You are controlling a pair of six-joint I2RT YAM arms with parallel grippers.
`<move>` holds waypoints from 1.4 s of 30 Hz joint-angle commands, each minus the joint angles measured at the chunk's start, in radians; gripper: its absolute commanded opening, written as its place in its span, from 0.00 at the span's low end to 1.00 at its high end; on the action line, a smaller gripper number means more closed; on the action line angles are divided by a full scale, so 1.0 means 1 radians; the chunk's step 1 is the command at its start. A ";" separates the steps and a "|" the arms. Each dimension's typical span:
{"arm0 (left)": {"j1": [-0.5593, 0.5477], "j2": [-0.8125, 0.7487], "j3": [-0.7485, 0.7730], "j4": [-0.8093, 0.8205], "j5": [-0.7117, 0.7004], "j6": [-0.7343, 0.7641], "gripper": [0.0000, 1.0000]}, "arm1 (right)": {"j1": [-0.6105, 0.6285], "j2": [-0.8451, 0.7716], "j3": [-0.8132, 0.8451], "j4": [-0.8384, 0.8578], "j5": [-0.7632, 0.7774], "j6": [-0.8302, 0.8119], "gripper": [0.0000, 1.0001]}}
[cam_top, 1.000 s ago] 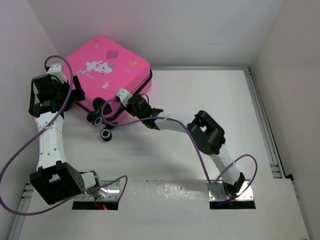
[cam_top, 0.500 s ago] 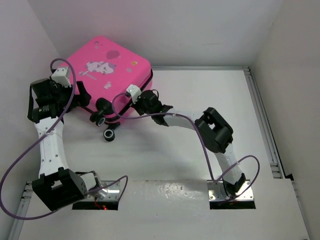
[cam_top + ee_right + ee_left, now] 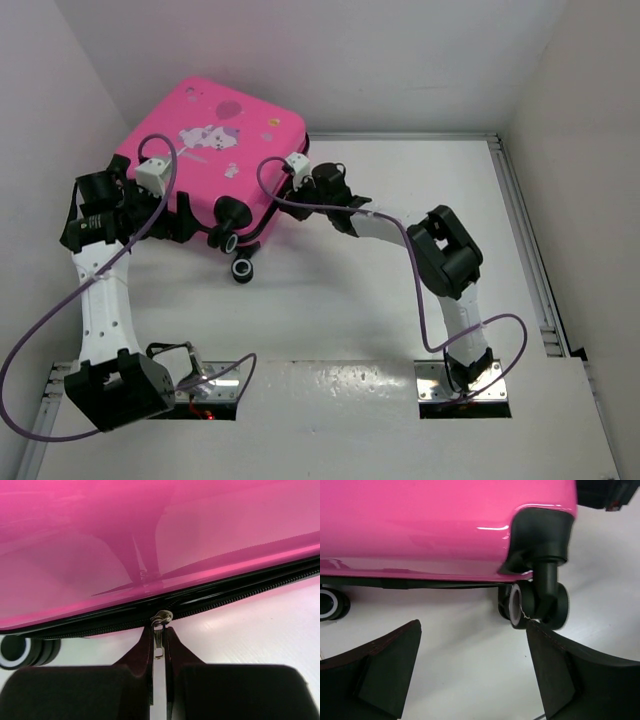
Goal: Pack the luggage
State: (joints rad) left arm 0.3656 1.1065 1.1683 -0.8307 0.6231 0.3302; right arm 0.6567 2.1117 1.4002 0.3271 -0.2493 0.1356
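Observation:
The luggage (image 3: 215, 130), a bright pink suitcase with a white cartoon print, lies flat and closed at the back left of the table. Its black wheels (image 3: 243, 270) stick out at the near edge. My left gripper (image 3: 185, 215) is open just in front of that wheel side. In the left wrist view its gripper (image 3: 472, 630) has only bare table between the fingers, and one wheel (image 3: 535, 600) is just beyond the right fingertip. My right gripper (image 3: 159, 640) is shut on the metal zipper pull (image 3: 158, 635) of the black zipper trim (image 3: 250, 597). In the top view this gripper (image 3: 298, 192) sits at the case's right front edge.
White walls close in the table on the left, back and right, and the luggage sits close to the left back corner. A metal rail (image 3: 530, 250) runs along the right side. Purple cables (image 3: 420, 300) loop off both arms.
My right gripper has shut on the zipper pull and moved right along the case's edge. The luggage has shifted right and turned a little. My left gripper has moved in towards the wheels.

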 commanded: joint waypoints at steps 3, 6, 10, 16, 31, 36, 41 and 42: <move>-0.053 -0.085 0.005 -0.051 0.053 0.004 0.92 | -0.020 -0.030 0.008 -0.005 -0.108 0.078 0.00; -0.125 -0.094 -0.016 -0.051 0.038 -0.055 0.92 | -0.019 -0.030 0.011 0.000 -0.139 0.093 0.00; -0.276 -0.063 -0.039 -0.051 -0.072 -0.140 0.96 | -0.009 -0.024 0.020 -0.007 -0.188 0.121 0.00; -0.425 0.002 -0.039 0.028 -0.298 -0.275 0.97 | -0.006 -0.024 0.022 -0.002 -0.246 0.168 0.00; -0.524 0.139 -0.111 0.062 -0.614 -0.156 0.00 | -0.098 -0.035 -0.067 0.032 -0.469 0.347 0.00; -0.450 0.081 -0.174 0.084 -0.637 -0.050 0.00 | -0.173 -0.033 -0.119 0.098 -0.518 0.473 0.00; -0.410 0.024 -0.220 0.119 -0.625 0.123 0.00 | -0.210 -0.018 -0.158 0.174 -0.519 0.639 0.00; -0.395 0.024 -0.246 0.119 -0.614 0.148 0.00 | -0.227 -0.019 -0.164 0.187 -0.515 0.675 0.00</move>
State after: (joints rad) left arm -0.1017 1.1156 0.9951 -0.6579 0.1619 0.2584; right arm 0.5083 2.1117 1.2663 0.4881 -0.7414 0.6857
